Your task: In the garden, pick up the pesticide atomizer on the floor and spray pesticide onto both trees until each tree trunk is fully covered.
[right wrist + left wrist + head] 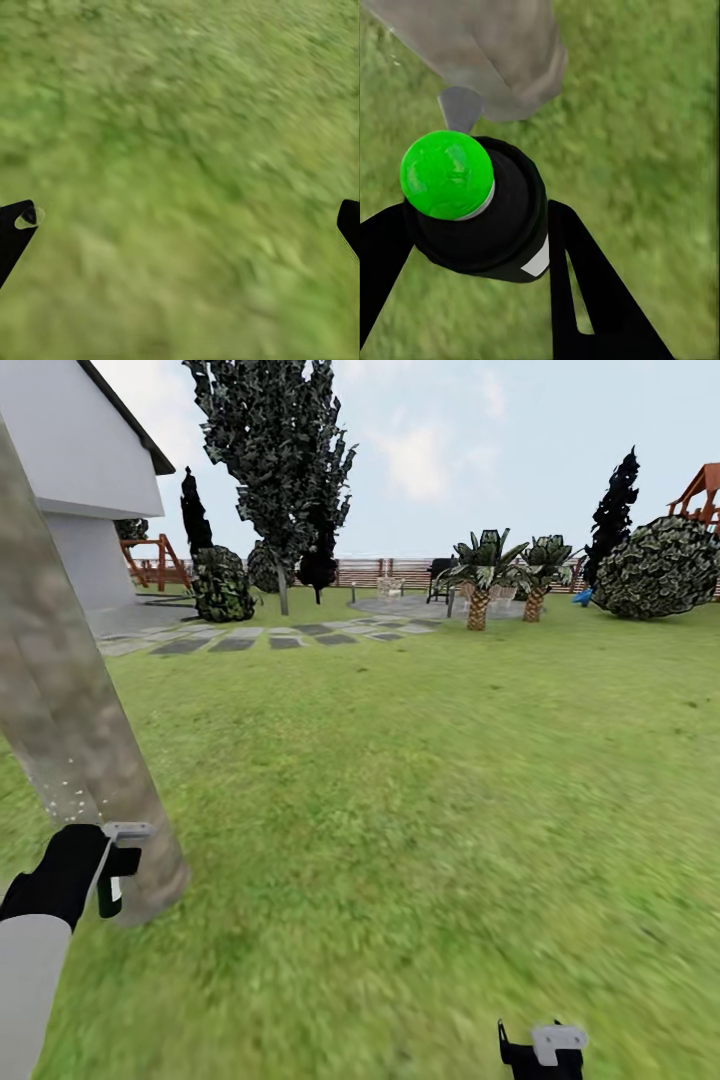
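A thick pale mottled tree trunk [70, 700] leans up the left side of the head view, rooted in the grass [420, 800]. My left gripper [112, 865] is shut on the pesticide atomizer [499, 225], a black bottle with a round green top [446, 174], held right beside the trunk's base [502, 60]. Fine pale droplets [62, 792] speckle the trunk just above the hand. My right gripper [540, 1050] hangs low over the lawn, open, with only grass between its fingertips [16, 225]. A second tall leafy tree [275, 450] stands far off by the stepping stones.
Grey stepping stones [270, 635] lead to a round patio with short palms [480, 575]. A white house [80, 470] is at the far left, dark cypresses [612, 510] and round bushes [660, 565] to the right, and a slatted fence [370, 570] behind. Open lawn stretches ahead.
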Tool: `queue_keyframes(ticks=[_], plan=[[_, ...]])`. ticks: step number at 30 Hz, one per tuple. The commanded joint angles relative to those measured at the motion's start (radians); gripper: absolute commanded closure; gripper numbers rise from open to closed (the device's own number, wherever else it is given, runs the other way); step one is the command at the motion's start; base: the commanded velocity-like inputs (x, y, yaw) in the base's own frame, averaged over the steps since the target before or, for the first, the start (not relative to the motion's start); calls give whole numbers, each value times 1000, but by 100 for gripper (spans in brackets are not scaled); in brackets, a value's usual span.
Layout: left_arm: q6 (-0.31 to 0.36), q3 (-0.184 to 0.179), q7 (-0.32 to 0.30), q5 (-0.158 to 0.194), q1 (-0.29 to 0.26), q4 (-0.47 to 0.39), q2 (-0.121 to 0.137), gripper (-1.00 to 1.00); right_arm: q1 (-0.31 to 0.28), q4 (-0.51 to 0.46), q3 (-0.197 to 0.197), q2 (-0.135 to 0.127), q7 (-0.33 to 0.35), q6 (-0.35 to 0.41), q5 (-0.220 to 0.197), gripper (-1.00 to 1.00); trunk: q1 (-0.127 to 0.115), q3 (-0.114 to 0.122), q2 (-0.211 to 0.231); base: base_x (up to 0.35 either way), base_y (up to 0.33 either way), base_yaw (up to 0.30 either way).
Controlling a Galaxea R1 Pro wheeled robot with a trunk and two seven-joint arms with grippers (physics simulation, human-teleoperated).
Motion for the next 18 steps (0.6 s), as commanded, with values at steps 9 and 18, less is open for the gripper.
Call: queue_keyframes(ticks=[9, 18], plan=[[-50, 102, 69, -7, 54, -1, 29, 100, 0, 0, 0, 0, 0, 0, 0, -100, 0, 0, 0, 212, -80, 118], [-66, 131, 76, 2, 79, -3, 12, 100, 0, 0, 0, 0, 1, 0, 1, -100, 0, 0, 0, 3, -1, 277]])
